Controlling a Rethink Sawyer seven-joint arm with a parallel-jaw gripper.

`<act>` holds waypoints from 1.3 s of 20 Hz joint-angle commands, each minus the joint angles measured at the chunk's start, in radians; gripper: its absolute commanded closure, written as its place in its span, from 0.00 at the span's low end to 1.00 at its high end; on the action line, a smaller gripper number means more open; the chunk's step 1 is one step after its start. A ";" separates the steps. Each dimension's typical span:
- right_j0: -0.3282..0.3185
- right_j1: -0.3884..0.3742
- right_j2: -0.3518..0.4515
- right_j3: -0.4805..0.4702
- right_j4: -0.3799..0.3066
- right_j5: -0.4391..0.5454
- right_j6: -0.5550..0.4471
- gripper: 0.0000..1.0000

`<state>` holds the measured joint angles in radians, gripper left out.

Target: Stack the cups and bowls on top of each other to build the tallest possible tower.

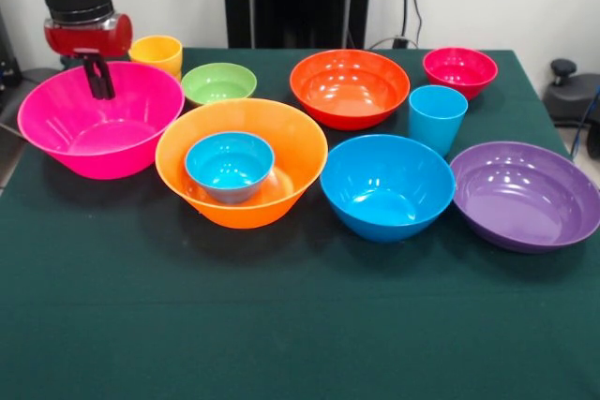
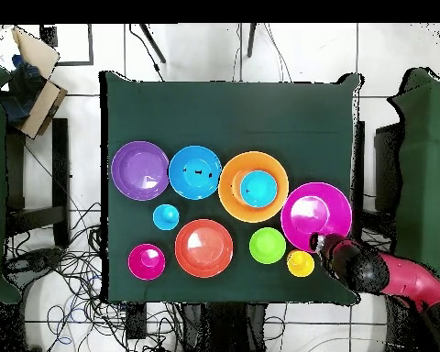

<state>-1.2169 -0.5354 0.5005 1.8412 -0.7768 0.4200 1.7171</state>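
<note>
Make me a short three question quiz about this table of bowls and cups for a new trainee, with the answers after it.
1. True or false: the small teal bowl sits inside the large orange bowl.
2. Which bowl is the gripper hovering at? A) purple B) large pink C) green
3. Fill in: the light blue cup stands between the blue bowl and the ____ bowl behind it.

Key: 1 true; 2 B, the large pink bowl; 3 magenta, the magenta bowl.
</note>
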 commanded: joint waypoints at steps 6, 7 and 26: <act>-0.042 -0.019 0.155 0.015 -0.073 0.100 -0.312 1.00; -0.047 -0.025 0.160 0.021 -0.070 0.105 -0.311 1.00; -0.191 0.036 0.292 -0.068 -0.075 0.261 -0.525 1.00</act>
<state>-1.4047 -0.5695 0.7135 1.8506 -0.7868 0.5450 1.6444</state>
